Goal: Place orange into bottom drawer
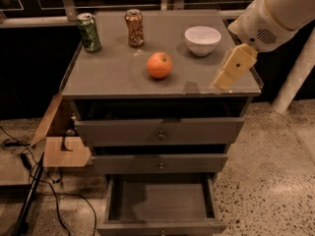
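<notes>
The orange (159, 65) sits on top of the grey cabinet (108, 77), near the middle. The bottom drawer (160, 201) is pulled open at the cabinet's foot and its grey floor is bare. My gripper (231, 69) hangs from the white arm (275, 14) over the top's right front corner, to the right of the orange and apart from it. It holds nothing that I can see.
A white bowl (202, 40) stands at the back right of the top, a copper can (134, 27) and a green can (89, 32) at the back left. Two closed drawer fronts (160, 131) sit above the open one. A cardboard box (61, 141) and cables (44, 186) lie left.
</notes>
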You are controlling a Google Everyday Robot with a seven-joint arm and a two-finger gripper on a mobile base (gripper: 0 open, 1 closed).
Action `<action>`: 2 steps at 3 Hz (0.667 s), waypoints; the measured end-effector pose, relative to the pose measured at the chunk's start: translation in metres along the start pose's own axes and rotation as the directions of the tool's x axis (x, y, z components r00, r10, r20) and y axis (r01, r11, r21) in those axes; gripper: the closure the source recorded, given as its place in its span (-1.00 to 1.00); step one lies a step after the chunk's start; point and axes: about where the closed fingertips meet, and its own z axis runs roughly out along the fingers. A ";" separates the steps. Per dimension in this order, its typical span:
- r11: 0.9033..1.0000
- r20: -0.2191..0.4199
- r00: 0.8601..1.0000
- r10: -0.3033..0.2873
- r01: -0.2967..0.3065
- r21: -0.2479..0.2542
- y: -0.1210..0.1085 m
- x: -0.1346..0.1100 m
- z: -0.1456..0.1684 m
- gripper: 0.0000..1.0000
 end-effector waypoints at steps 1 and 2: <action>0.999 0.081 0.997 0.013 -0.017 0.047 -0.014 -0.025 0.035 -1.00; 0.993 0.136 0.991 0.006 -0.022 0.116 -0.031 -0.040 0.035 -1.00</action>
